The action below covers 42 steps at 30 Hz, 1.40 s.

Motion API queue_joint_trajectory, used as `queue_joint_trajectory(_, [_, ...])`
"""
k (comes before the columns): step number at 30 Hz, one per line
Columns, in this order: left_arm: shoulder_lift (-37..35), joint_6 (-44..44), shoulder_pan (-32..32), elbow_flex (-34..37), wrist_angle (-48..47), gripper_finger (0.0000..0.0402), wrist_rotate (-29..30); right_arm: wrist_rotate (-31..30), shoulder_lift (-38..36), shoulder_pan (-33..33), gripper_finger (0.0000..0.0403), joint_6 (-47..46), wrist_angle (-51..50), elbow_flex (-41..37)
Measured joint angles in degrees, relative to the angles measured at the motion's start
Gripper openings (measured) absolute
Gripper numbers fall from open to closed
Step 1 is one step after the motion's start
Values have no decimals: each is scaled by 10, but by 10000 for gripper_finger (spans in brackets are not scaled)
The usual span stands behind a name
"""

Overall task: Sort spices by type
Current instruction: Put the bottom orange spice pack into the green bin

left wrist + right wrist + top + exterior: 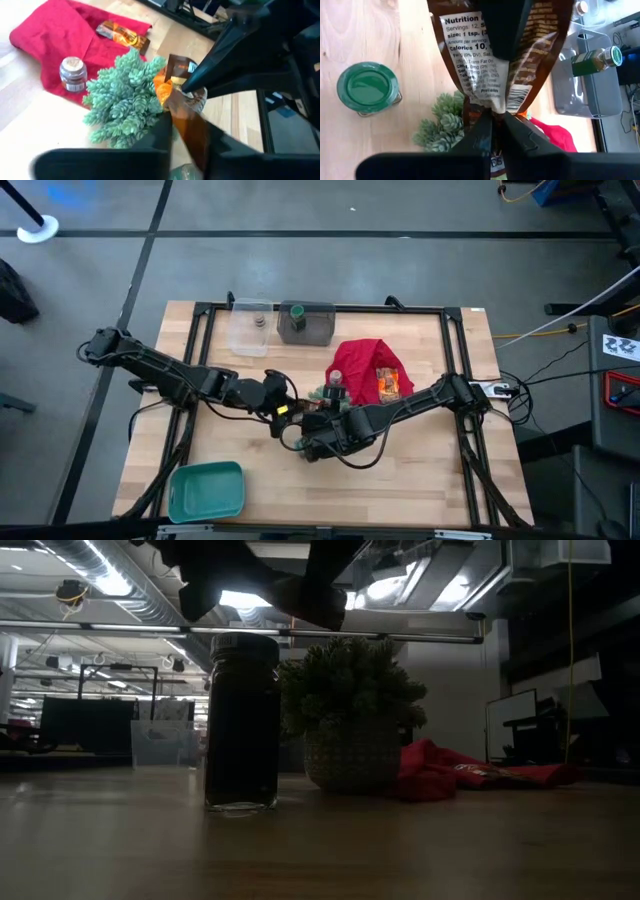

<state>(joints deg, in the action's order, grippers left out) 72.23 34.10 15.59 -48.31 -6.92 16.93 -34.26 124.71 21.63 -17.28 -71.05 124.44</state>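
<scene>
Brown and printed with a nutrition panel, a flat spice packet (495,65) hung in the air between the two grippers, above the middle of the wooden table (420,470). The right gripper (495,117) had its fingers pressed together on one end of that packet; the left gripper (187,132) pinched the same packet at another edge, its dark fingers (162,132) closed against the brown and orange film.

Just beside the grippers sat a small potted plant (125,95) with spiky green sprigs, close enough that the packet overlapped it in the left wrist view. Near the right gripper a jar with a green lid (367,86) stood upright on the bare wood. Beyond the plant from the left gripper lay a red cloth (55,35), rumpled, with a little silver-topped jar (73,73) standing on it and an orange and brown packet (122,35) lying flat on it.

Farther off from both grippers, at the table's far edge, stood two containers side by side: a clear one (250,325) with a small jar inside, and a grey one (306,323) with a green-capped jar in it. Well apart from the left gripper, by the near corner, rested a teal tray (206,490).
</scene>
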Motion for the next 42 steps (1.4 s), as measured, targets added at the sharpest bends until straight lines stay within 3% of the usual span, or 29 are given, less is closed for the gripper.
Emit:
queue_joint_trajectory(2, [0,0,0,0,-5,10,-2,3,0,0,21,0,6,0])
queue_joint_trajectory(7, [0,-23,0,0,-4,4,-27,11,0,0,38,0,19,0])
queue_joint_trajectory(14, [-21,-41,0,0,-45,2,-43,25,0,-1,137,0,40,0])
queue_joint_trajectory(21, [-95,-41,6,-50,-272,1,-139,69,-5,0,205,43,13,0])
queue_joint_trajectory(30, [-129,203,44,-165,-607,1,-273,94,-26,0,215,53,-43,5])
queue_joint_trajectory(35, [-113,366,92,-167,-667,0,-330,94,-30,0,216,53,-54,6])
queue_joint_trajectory(42, [-50,494,175,-167,-661,0,-367,93,-34,-1,216,55,-68,6])
